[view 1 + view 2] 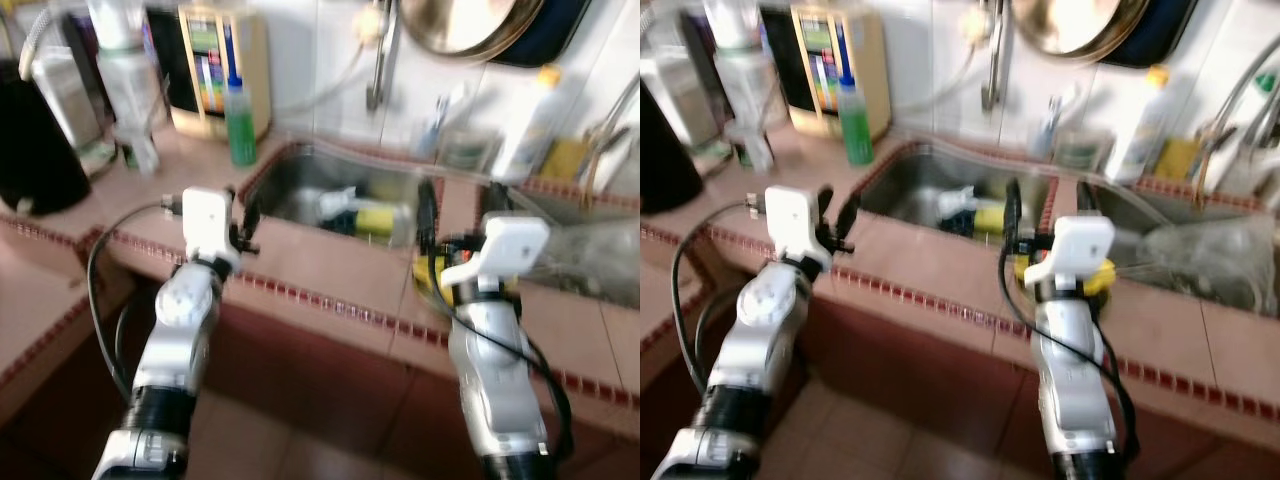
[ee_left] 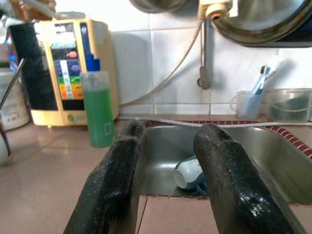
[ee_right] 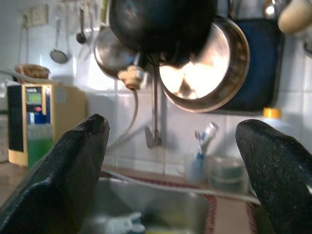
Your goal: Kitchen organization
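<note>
**Both grippers poised at the sink, nothing held**

While both arms reach toward the sink (image 1: 300, 190), neither has taken hold of anything: the left gripper (image 2: 170, 185) has its two black fingers parted with a gap between them, hanging over the counter edge at the sink's near-left corner, and the right gripper (image 3: 175, 170) is spread wide near the sink's right rim. Inside the basin lie a white-and-blue cup (image 2: 189, 173) on its side and a yellow item (image 1: 378, 218). A green bottle (image 1: 239, 122) stands just beyond the sink's far-left corner, with a beige appliance (image 1: 222, 65) behind it.

The head views are blurred, so a reach made now risks misjudging depth. The tipped cup could roll away, and a wide left sweep might topple the green bottle.
</note>
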Available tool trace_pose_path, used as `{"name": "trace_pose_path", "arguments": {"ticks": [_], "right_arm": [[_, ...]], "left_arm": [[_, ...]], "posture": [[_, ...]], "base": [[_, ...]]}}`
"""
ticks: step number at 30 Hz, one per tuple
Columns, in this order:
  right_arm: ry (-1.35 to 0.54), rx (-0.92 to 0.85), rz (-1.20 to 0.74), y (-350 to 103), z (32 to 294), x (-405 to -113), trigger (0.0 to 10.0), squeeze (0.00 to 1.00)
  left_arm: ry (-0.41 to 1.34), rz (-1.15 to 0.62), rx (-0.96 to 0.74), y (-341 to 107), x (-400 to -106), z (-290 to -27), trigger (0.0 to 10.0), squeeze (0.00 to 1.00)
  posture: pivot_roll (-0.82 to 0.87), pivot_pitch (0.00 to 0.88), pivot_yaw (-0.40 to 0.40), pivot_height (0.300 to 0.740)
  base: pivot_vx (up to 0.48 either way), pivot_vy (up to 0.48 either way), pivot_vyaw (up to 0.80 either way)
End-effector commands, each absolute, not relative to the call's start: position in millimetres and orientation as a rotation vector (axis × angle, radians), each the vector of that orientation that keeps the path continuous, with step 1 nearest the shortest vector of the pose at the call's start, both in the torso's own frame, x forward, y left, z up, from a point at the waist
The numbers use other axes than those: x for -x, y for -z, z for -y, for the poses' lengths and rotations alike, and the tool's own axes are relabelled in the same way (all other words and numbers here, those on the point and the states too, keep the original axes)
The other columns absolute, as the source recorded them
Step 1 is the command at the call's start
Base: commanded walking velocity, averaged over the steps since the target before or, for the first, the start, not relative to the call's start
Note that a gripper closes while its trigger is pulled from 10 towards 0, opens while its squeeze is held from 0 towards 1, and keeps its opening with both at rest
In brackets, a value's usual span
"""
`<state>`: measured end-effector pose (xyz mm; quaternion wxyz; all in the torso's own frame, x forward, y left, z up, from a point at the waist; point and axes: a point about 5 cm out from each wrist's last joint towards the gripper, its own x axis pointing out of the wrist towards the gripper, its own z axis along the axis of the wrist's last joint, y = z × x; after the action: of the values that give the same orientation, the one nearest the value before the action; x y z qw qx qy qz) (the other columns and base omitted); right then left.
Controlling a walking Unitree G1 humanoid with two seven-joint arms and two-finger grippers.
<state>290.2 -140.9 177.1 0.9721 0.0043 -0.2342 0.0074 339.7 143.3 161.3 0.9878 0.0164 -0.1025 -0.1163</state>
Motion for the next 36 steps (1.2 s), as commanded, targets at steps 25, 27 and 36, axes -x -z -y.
{"name": "trace_pose_path", "arguments": {"ticks": [25, 27, 36], "right_arm": [[-0.045, 0.021, 0.429, -167.3, 141.1, -289.7, 10.0, 0.00], [-0.046, 0.021, 0.428, -167.3, 140.9, -289.7, 10.0, 0.00], [-0.053, 0.020, 0.427, -167.1, 139.6, -288.7, 10.0, 0.00]], "left_arm": [[0.321, 0.206, -0.048, -158.0, -331.4, -136.1, 10.0, 0.00], [0.321, 0.206, -0.047, -158.1, -331.5, -136.0, 10.0, 0.00], [0.330, 0.203, -0.044, -157.6, -330.1, -134.4, 10.0, 0.00]], "posture": [[-0.01, 0.000, 0.031, 0.740], [-0.01, 0.000, 0.031, 0.740], [-0.01, 0.000, 0.028, 0.740]], "base": [[0.000, -0.227, 0.00], [0.000, -0.480, 0.00], [0.000, -0.457, 0.00]]}}
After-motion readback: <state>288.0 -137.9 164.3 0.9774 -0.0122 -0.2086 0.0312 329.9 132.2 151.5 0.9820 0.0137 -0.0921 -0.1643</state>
